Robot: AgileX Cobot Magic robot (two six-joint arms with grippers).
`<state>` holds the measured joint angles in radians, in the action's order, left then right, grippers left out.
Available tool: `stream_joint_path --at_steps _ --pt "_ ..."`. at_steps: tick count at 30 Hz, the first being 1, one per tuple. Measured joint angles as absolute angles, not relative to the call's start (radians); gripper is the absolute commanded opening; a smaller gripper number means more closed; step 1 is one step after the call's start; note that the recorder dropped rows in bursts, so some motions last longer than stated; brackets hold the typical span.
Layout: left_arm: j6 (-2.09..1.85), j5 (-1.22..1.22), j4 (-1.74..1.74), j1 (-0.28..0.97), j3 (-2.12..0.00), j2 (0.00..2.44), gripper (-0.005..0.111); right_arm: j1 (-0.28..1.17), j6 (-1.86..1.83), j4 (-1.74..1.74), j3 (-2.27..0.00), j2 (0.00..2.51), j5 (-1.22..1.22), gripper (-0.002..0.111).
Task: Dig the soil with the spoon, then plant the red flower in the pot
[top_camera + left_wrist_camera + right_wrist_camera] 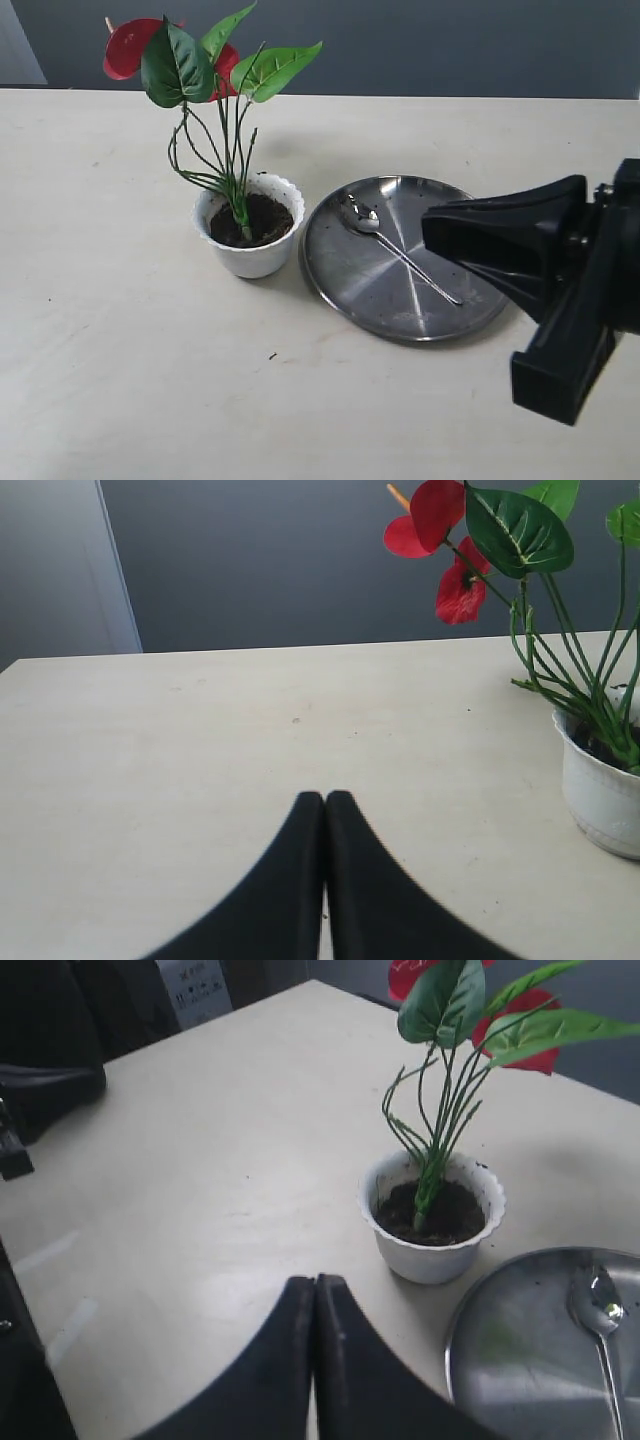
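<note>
The red flower (128, 48) stands upright with its stems pushed into the dark soil (262, 218) of the white scalloped pot (250, 252). Both wrist views also hold the pot (432, 1252) (600, 790) and the blooms (432, 515). The silver spoon (395, 245) lies on the round steel plate (340, 280), bowl toward the pot; the right wrist view shows the spoon (600, 1320) too. My right gripper (430, 232) hovers over the plate's right side, shut and empty; its tips (314, 1282) meet. My left gripper (324, 797) is shut and empty, left of the pot, outside the exterior view.
The cream table (120, 380) runs back to a grey wall. Tiny soil crumbs (272, 355) dot the surface in front of the pot. Dark equipment (50, 1090) stands at the table's far edge in the right wrist view.
</note>
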<state>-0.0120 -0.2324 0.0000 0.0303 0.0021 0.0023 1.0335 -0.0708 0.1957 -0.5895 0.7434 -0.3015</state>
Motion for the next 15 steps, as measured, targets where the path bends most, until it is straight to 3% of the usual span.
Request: stream_joint_path --at_steps 15 --pt "-0.012 -0.232 0.000 0.030 0.002 0.002 0.000 1.030 -0.076 0.104 -0.589 0.672 -0.298 0.000"
